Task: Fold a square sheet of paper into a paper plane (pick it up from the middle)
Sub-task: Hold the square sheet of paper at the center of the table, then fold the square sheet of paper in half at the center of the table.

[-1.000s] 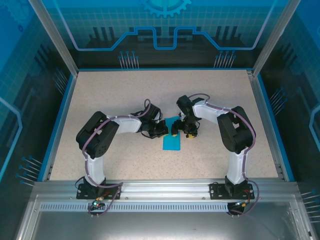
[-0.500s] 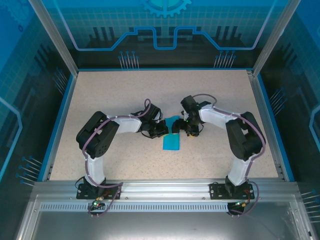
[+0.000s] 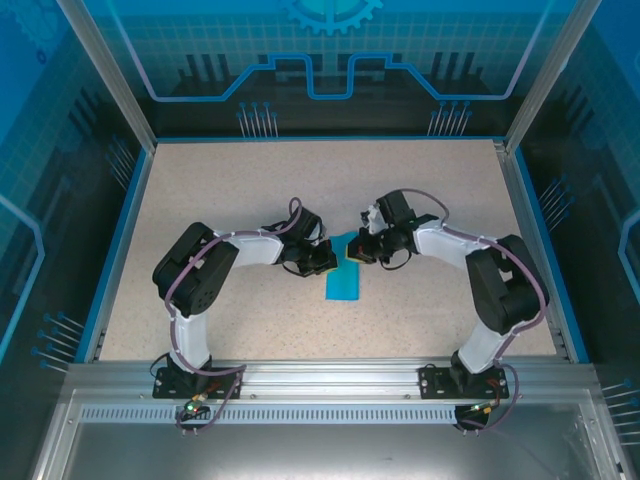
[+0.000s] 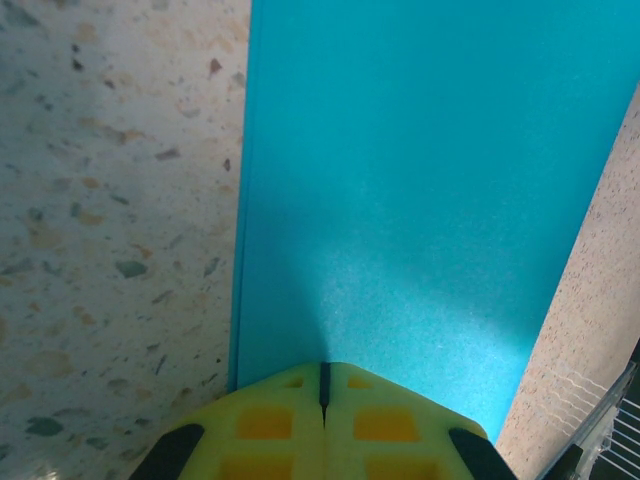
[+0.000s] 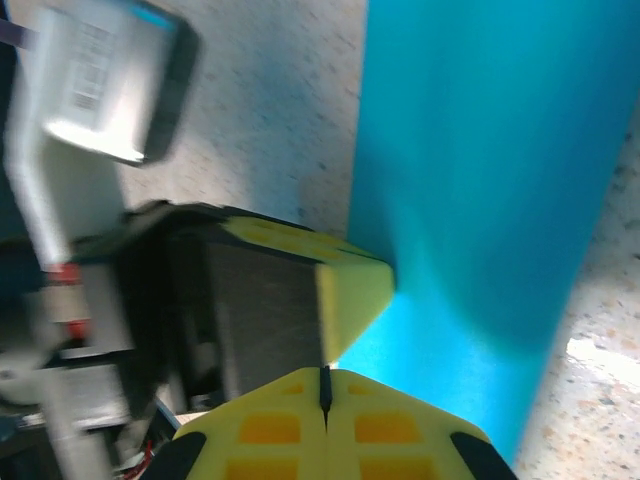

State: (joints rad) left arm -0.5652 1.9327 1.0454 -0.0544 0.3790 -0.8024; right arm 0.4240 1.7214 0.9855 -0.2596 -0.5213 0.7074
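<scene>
1. There is one sheet of paper (image 3: 342, 283), two arms and two grippers, all on one speckled beige table (image 3: 250, 190).
2. The left arm (image 3: 200, 270) and the right arm (image 3: 495, 285) both bend inward, so that the grippers meet at the middle of the table.
3. The sheet of paper is plain teal-blue with no marks. It is folded into a long narrow strip with straight side edges.
4. In the left wrist view the paper (image 4: 400, 200) has a smooth flat surface. A thin darker line runs along its left edge, as of layers lying one on another.
5. In the top view the long axis of the strip runs from the near side of the table toward the far side, with a small tilt. The near end is cut square and lies free on the table. The far end lies between the two grippers, and its shape I cannot tell.
6. The left gripper (image 3: 325, 262) touches the strip from the left. Its yellow fingertips (image 4: 270, 420) are pressed together, with the tips on the paper.
7. The right gripper (image 3: 358, 253) comes from the right, just beside the left one. Its jaws are also clenched, and its yellow fingertips (image 5: 385, 425) are above the paper (image 5: 480, 200).
</scene>
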